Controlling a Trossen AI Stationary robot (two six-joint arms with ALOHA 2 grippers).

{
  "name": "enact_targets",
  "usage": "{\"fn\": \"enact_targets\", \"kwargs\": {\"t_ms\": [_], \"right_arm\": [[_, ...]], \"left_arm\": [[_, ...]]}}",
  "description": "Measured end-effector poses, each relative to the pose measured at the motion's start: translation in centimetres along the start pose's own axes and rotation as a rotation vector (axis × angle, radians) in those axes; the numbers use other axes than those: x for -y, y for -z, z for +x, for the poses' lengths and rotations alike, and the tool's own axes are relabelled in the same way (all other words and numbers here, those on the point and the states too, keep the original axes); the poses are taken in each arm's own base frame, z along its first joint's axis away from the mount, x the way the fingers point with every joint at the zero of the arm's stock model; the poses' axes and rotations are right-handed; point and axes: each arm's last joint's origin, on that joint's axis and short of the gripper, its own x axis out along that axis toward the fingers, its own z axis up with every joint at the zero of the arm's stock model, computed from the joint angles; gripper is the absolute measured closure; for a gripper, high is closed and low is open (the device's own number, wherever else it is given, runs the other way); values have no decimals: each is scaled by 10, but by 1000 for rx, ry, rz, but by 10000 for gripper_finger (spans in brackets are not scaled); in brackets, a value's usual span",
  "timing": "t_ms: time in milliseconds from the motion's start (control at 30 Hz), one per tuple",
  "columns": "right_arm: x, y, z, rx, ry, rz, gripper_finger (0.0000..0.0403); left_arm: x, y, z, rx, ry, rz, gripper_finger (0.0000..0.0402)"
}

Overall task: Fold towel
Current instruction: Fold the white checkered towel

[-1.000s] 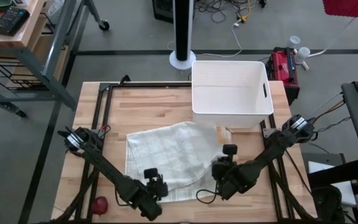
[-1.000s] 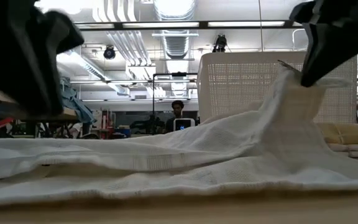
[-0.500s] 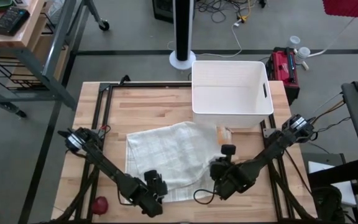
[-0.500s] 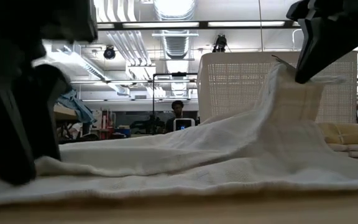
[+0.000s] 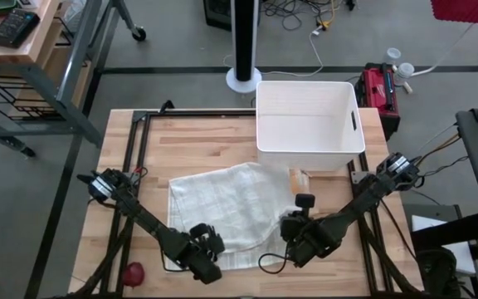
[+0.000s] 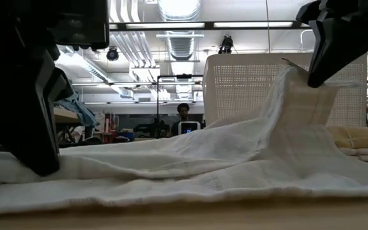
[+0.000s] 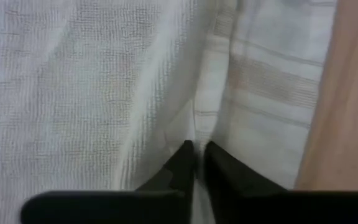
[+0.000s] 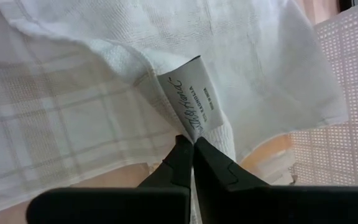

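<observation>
At the near edge of the towel [image 5: 222,212], left gripper [image 5: 207,249] has dropped from just above the cloth and pinched in; its fingers [image 7: 185,163] now meet on a ridge of fabric. Right gripper [image 5: 291,229] unchanged, clamped on the corner by the label [image 8: 192,106], held raised beside the white bin [image 5: 309,124]. Both grippers have cloth between their fingers, so the fold-over can likely start.

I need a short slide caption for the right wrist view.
Right gripper pinching the white towel beside its label.
</observation>
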Motion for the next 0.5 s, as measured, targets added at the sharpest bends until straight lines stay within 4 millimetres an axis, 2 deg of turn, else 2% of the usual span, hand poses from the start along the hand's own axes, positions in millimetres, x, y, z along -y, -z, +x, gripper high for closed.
{"fn": "enact_targets", "kwargs": {"t_ms": [67, 233, 500], "right_arm": [[0, 0, 0, -2, -2, 1, 403], [1, 1, 0, -16, -1, -4, 403], [5, -7, -15, -19, -53, 17, 403]], "left_arm": [[1, -1, -2, -2, -1, -5, 393], [4, -6, -13, -34, -40, 11, 400], [4, -16, -64, -138, -257, 110, 401]]}}
